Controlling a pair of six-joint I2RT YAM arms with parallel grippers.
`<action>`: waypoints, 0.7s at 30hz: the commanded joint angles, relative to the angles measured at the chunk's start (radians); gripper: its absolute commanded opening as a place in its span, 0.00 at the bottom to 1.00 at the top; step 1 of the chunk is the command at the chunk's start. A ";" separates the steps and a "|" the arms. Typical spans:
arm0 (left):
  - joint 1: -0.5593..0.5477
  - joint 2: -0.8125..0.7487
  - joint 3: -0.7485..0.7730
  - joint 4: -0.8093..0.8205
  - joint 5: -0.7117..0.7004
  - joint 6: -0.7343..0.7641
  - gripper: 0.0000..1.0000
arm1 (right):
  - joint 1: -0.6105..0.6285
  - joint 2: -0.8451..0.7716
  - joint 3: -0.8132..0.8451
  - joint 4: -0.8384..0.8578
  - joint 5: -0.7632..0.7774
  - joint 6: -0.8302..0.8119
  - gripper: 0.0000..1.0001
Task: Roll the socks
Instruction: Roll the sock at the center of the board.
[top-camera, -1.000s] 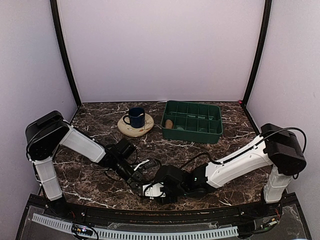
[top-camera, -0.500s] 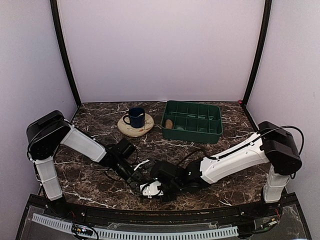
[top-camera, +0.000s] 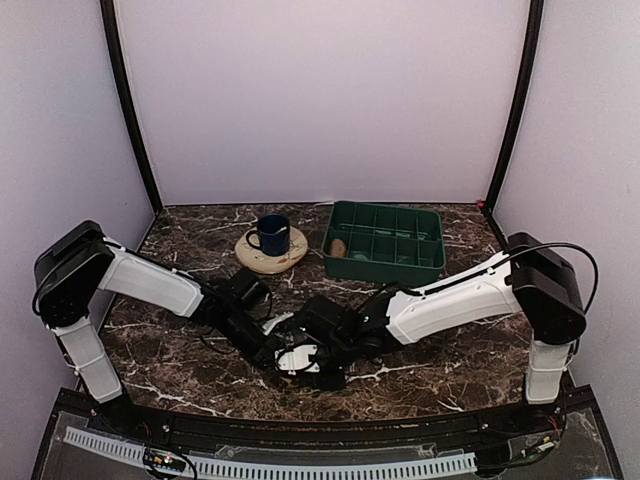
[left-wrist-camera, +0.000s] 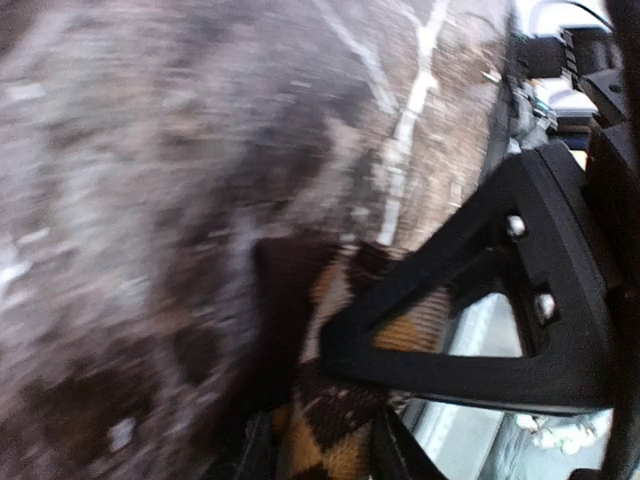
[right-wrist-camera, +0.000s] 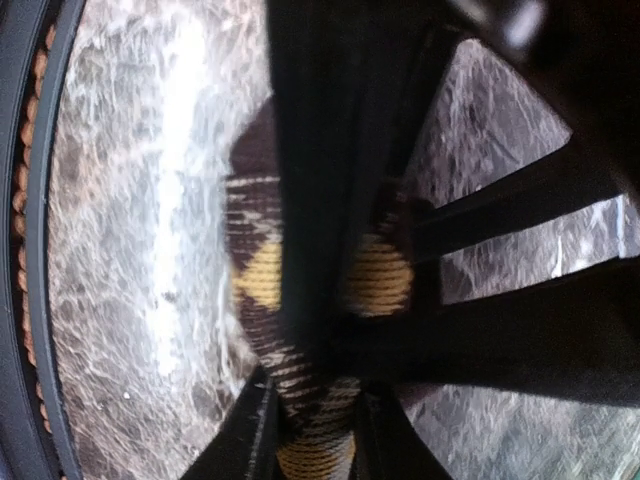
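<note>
At the near middle of the table (top-camera: 170, 375), the argyle sock (right-wrist-camera: 255, 285) is pinched in the nearly closed right gripper (right-wrist-camera: 310, 405), its length running left toward the left gripper (left-wrist-camera: 320, 440), whose hold is blurred beyond telling.

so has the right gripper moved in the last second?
Yes. In the top view the right gripper, with the argyle sock between its fingers, has shifted farther from the arm bases, toward the green tray, and slightly left.
</note>
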 joint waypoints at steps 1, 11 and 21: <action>0.034 -0.062 -0.025 -0.138 -0.276 -0.058 0.38 | -0.037 0.099 0.020 -0.105 -0.080 0.075 0.09; 0.048 -0.192 -0.045 -0.129 -0.420 -0.134 0.45 | -0.096 0.135 0.083 -0.181 -0.257 0.165 0.09; 0.048 -0.389 -0.197 0.041 -0.521 -0.192 0.47 | -0.126 0.183 0.123 -0.223 -0.345 0.199 0.08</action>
